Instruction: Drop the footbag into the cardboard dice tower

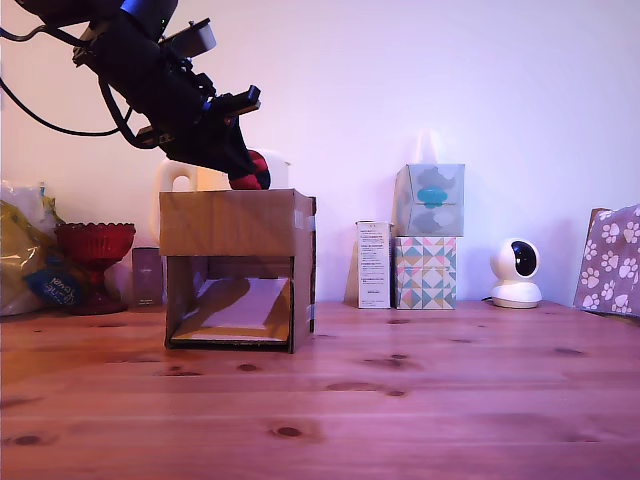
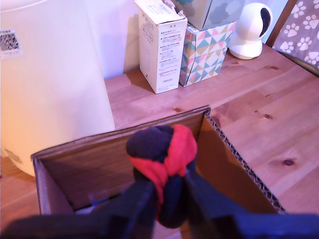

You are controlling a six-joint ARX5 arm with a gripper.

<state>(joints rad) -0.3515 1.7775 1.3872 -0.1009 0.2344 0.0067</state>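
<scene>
Gripper clamped on the ball, centre frame, over the open box; release only once you hold it squarely inside the rim.

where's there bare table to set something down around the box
Free: the wooden table in front of the brown cardboard dice tower, and the strip between it and the white upright carton. Crowded: behind the tower, and the exterior view's left around the red glass goblet.
</scene>
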